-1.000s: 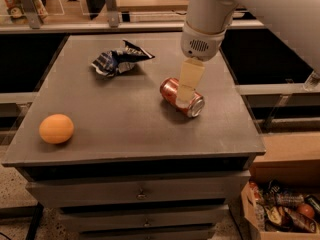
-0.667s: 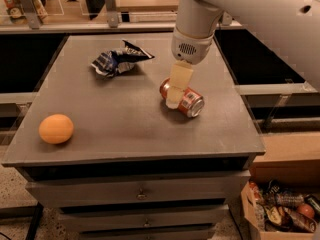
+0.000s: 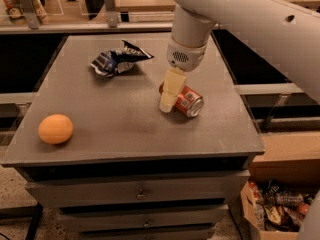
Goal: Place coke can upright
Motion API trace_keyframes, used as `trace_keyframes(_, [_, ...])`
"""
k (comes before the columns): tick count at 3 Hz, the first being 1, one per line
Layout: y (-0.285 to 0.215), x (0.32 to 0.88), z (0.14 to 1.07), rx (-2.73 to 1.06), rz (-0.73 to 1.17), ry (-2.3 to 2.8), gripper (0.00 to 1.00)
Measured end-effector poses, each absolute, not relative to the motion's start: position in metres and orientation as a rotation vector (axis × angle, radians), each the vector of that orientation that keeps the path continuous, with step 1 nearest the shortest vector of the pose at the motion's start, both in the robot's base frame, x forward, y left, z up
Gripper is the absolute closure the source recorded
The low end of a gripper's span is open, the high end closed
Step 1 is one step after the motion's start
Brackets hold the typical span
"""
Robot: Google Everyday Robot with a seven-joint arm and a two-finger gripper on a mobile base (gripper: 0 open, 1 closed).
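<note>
I saw the coke can (image 3: 190,101) lying on its side toward 3 o'clock on the cabinet top (image 3: 115,119). The gripper (image 3: 167,103) hung tip-down right at the can's 9 o'clock side; whether it was clamped or spread, I could not tell. A snack bag (image 3: 117,61) lay at 11 o'clock and an orange (image 3: 55,128) at 8.

One high camera looks down across the table (image 3: 115,116); gripper (image 3: 167,104) near mid-frame, at coke can (image 3: 190,102).
</note>
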State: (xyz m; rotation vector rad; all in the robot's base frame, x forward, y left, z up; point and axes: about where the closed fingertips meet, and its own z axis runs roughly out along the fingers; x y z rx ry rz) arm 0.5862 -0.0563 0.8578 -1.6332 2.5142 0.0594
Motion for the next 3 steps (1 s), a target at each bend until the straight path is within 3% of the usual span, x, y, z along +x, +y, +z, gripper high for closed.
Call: trace_keyframes(3, [-0.0492, 0.5861, 0.8411, -1.501, 0.0, 2.596, 0.0])
